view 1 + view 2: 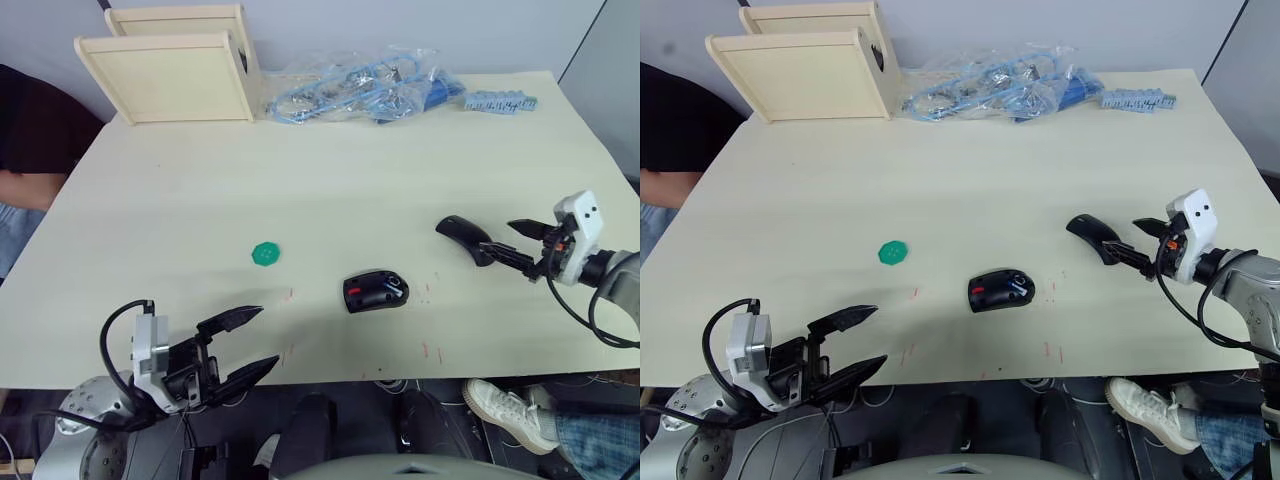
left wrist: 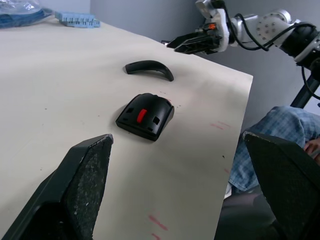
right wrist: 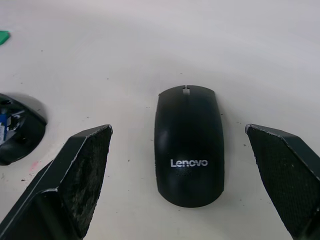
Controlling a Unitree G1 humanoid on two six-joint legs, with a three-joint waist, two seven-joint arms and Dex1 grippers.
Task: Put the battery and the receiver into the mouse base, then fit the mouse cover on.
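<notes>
Right now the mouse cover (image 3: 189, 146), marked "Lenovo" in white, lies on the desk (image 1: 300, 200) near its right edge, just ahead of the right gripper (image 1: 507, 244), fingers spread. Mouse base (image 1: 375, 291) sits near the front edge, middle. Left gripper (image 1: 245, 343) hangs at the front edge, fingers spread, empty.
</notes>
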